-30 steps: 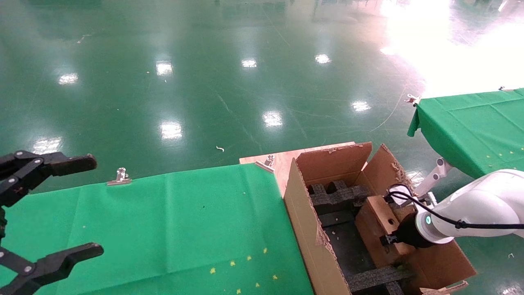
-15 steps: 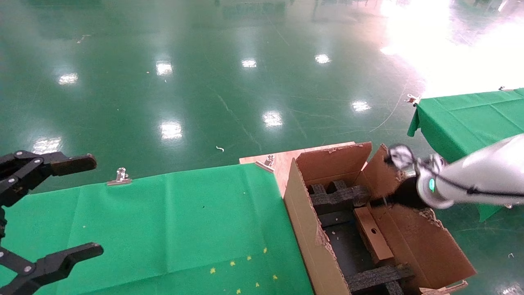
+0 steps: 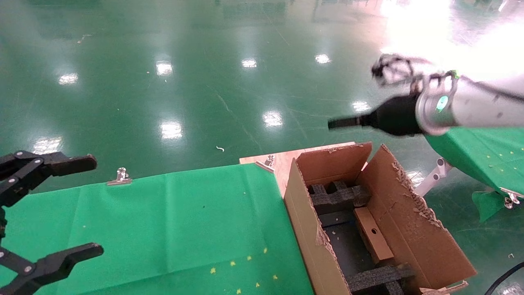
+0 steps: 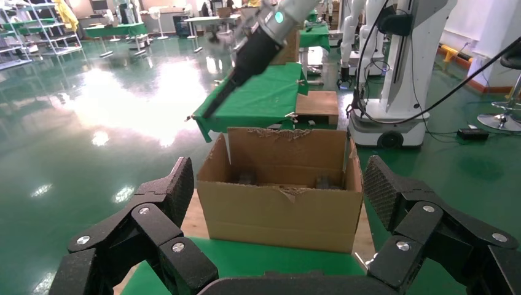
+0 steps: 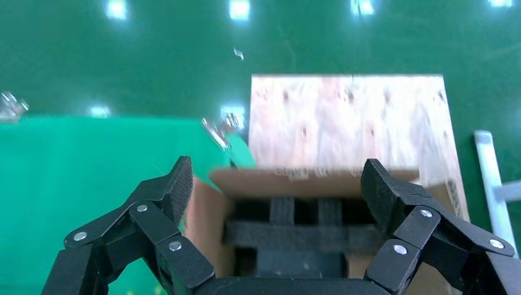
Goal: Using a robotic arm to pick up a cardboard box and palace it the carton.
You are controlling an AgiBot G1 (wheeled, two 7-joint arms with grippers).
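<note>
The small cardboard box (image 3: 372, 239) with its round hole lies inside the large carton (image 3: 301, 205), against the right wall between black foam inserts (image 3: 337, 196). My right gripper (image 3: 342, 122) is open and empty, raised high above the carton's far end on the white arm (image 3: 470, 104). In the right wrist view its open gripper (image 5: 278, 184) looks down into the carton (image 5: 203, 221) and the foam (image 5: 301, 236); only part of the box shows there. My left gripper (image 3: 57, 207) is open and empty, parked at the left over the green table; it also shows in the left wrist view (image 4: 278, 184), facing the carton (image 4: 282, 212).
A green cloth table (image 3: 163, 221) with metal clips (image 3: 120, 177) lies left of the carton. A plywood board (image 3: 282, 162) sits under the carton's far end. A second green table (image 3: 487, 155) stands at the right. Glossy green floor lies beyond.
My right gripper was down in the carton at the small box; it has left the box lying there and risen up and away above the carton. The left arm has not moved.
</note>
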